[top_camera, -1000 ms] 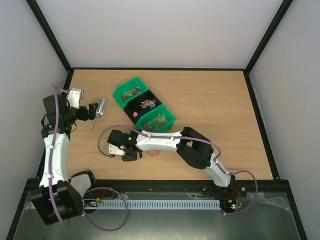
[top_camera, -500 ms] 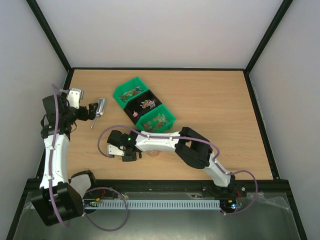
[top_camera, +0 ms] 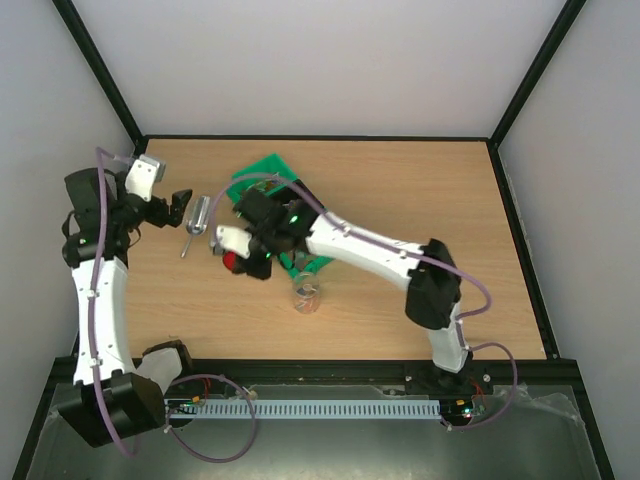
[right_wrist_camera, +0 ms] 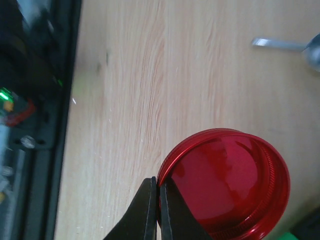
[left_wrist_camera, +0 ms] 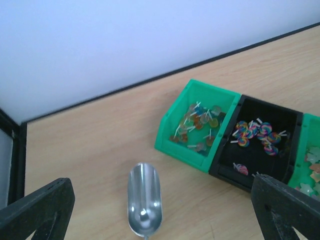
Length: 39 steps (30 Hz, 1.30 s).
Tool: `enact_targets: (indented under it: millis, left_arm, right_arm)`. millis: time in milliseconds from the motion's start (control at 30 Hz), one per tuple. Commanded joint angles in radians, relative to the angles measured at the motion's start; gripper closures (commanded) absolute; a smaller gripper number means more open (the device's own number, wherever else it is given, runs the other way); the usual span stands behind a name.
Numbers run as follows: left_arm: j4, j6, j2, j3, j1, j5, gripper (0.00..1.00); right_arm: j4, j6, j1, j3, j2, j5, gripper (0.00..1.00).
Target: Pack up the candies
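Observation:
The candies (left_wrist_camera: pixel 200 119) lie in a green bin (left_wrist_camera: pixel 172 142), with more in the black bin (left_wrist_camera: pixel 257 134) next to it. My left gripper (left_wrist_camera: pixel 160 220) is open, its fingers (left_wrist_camera: pixel 37 210) wide on either side of a silver metal scoop (left_wrist_camera: pixel 145 202) on the table. In the top view it (top_camera: pixel 182 204) hovers just left of the scoop (top_camera: pixel 199 217). My right gripper (right_wrist_camera: pixel 159 200) is shut on the rim of a red lid (right_wrist_camera: pixel 227 182) and holds it above the table, in the top view (top_camera: pixel 234 262) left of the bins. A small clear jar (top_camera: pixel 306 295) stands open.
The row of bins (top_camera: pixel 262 172) is partly hidden by my right arm (top_camera: pixel 350 240). A third bin, green, shows at the right edge of the left wrist view (left_wrist_camera: pixel 312 155). The scoop's handle (right_wrist_camera: pixel 277 45) shows in the right wrist view. The black frame edge (right_wrist_camera: pixel 60 100) lies at its left.
My right gripper has swung from beside the jar back toward the bins, carrying the red lid. My left arm has drawn back and up a little; the scoop has stayed put.

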Motion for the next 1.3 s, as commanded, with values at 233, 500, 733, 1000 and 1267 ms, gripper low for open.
enact_targets:
  millis: [233,500,733,1000,1267]
  left_arm:
    - [-0.837,1.096,0.028,0.283,-0.007,0.362,0.01]
    - [-0.756,1.025,-0.059,0.249,-0.306,0.351,0.03]
    - [-0.559,0.727,-0.033,0.243,-0.709,0.207,0.14]
    - [-0.458,0.646,-0.009,0.214,-0.863,0.119,0.33]
    - [-0.441,0.654,-0.006,0.186,-0.902,0.052,0.47]
  right_arm:
    - [-0.293,-0.035,-0.246,0.043,-0.233,-0.561,0.99]
    - [-0.569,-0.231,-0.325,0.049,-0.226,-0.839,0.99]
    - [-0.689,-0.331,-0.325,0.009,-0.239,-0.899,0.99]
    - [-0.630,-0.287,-0.326,-0.065,-0.295,-0.895,0.98]
    - [-0.630,-0.289,-0.325,-0.080,-0.302,-0.903,0.98]
